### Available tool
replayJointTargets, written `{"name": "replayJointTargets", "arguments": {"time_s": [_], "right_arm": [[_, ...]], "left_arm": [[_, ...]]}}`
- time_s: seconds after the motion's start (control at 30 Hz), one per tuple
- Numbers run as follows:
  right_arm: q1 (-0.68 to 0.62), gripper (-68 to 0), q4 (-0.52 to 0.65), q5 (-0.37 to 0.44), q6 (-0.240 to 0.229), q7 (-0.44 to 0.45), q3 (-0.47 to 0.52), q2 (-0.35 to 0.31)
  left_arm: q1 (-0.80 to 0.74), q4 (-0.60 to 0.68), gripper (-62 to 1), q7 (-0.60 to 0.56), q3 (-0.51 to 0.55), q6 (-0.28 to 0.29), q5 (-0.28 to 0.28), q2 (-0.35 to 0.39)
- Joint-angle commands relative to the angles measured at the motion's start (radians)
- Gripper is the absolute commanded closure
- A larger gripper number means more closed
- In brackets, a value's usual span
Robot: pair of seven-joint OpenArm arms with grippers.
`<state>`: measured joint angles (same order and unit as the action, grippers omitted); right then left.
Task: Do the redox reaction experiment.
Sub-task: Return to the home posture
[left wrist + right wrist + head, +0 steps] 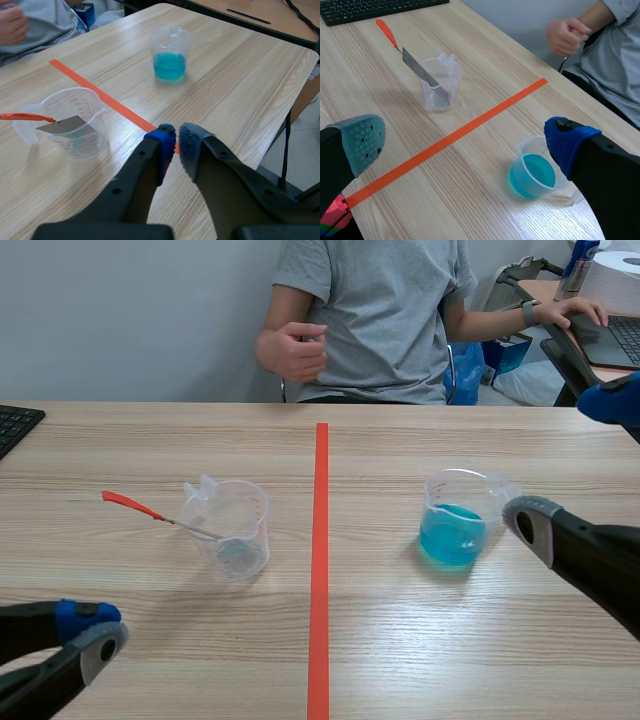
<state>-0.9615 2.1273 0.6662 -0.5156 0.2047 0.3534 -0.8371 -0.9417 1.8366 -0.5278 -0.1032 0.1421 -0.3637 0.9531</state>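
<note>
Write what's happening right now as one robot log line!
left gripper shut, empty | right gripper open near blue-liquid beaker | orange-handled blade leaning in clear beaker

Wooden table: an orange-red tape line runs down the middle from the near edge to the far edge. Left of the line, about midway between those edges, stands a clear plastic measuring beaker; a flat metal spatula with an orange-red handle leans in it, blade inside, handle out over the rim toward the left edge. Right of the line, level with the first, stands a clear plastic beaker of blue liquid. A black keyboard lies at the far left corner and a person sits behind the far edge; the left gripper is over the near left corner, and the right gripper is by the right edge, just beside the beaker of blue liquid.
</note>
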Motion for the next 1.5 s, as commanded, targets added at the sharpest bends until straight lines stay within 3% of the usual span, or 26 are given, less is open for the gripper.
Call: {"name": "replayJointTargets", "arguments": {"time_s": [0.0, 0.07, 0.13, 0.97, 1.47], "right_arm": [[0.011, -67.9, 0.004, 0.011, 0.003, 0.018, 0.002, -0.002], [0.011, -67.9, 0.004, 0.011, 0.003, 0.018, 0.002, -0.002], [0.011, -67.9, 0.004, 0.011, 0.003, 0.018, 0.002, -0.002], [0.011, -67.9, 0.004, 0.011, 0.004, 0.011, 0.002, -0.002], [0.011, -67.9, 0.004, 0.012, 0.004, 0.0, 0.002, -0.002]], "left_arm": [[0.006, 0.011, -30.3, -0.013, -0.006, 0.002, -0.002, -0.005], [0.006, 0.011, -49.1, -0.027, -0.006, 0.002, 0.048, -0.005], [0.006, 0.011, -62.3, -0.035, -0.006, 0.002, 0.067, -0.005], [0.007, 0.011, -62.3, -0.066, -0.006, -0.006, 0.097, -0.005], [0.099, 0.024, -62.3, 0.033, -0.008, -0.079, -0.018, -0.008]]}}
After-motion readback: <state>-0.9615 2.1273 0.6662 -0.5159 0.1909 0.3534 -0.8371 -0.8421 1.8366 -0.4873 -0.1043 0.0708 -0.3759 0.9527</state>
